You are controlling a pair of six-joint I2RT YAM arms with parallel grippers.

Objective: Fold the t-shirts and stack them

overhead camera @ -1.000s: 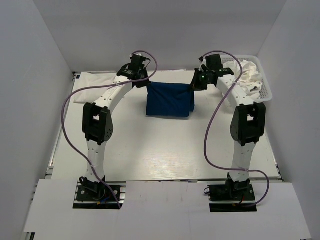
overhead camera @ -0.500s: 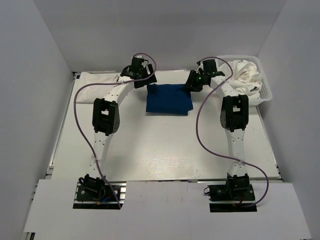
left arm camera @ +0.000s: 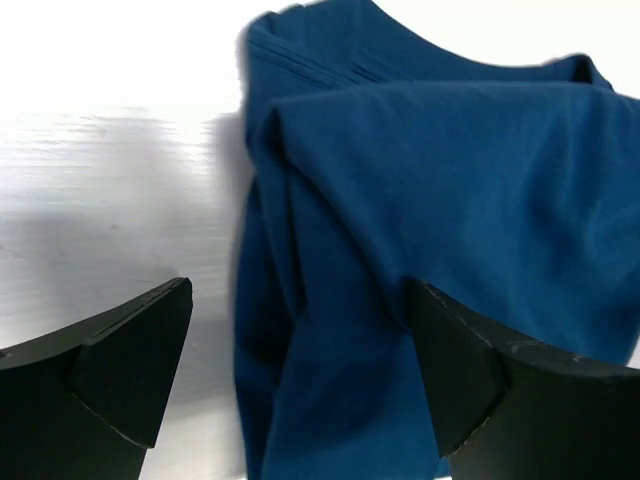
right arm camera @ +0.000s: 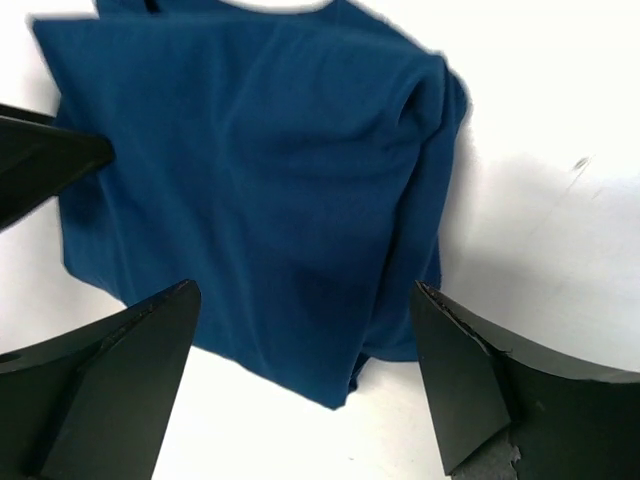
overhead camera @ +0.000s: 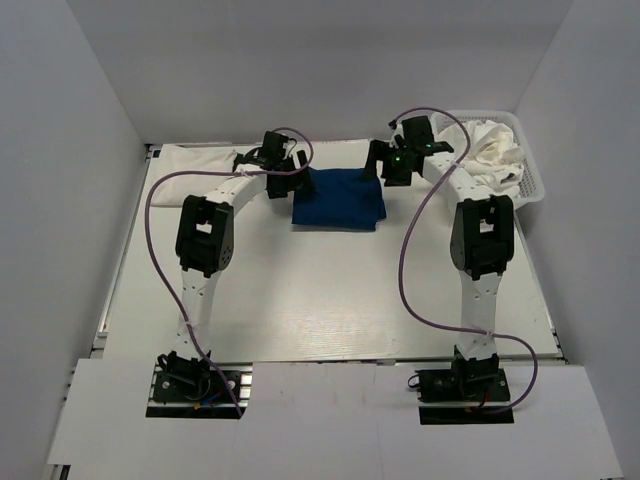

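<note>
The left pincer [left arm camera: 300, 292] and right pincer [right arm camera: 305, 292] both stand spread, gripping nothing, with the folded blue t-shirt [overhead camera: 338, 202] lying on the counter [overhead camera: 300, 290] beneath and between them.

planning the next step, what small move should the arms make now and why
Probably lower the left gripper and right gripper and close them on the cloth: both stand open over the blue shirt, which lies folded on the table, unheld.

The left gripper [left arm camera: 300, 290] hangs with jaws spread over the blue t-shirt [left arm camera: 450, 200] edge, with bare table [left arm camera: 110, 180] open to one side. The right gripper [right arm camera: 305, 290] hangs over the opposite edge. The lattice basket [overhead camera: 532, 180] stands near its outer side, apparently not touching.
</note>
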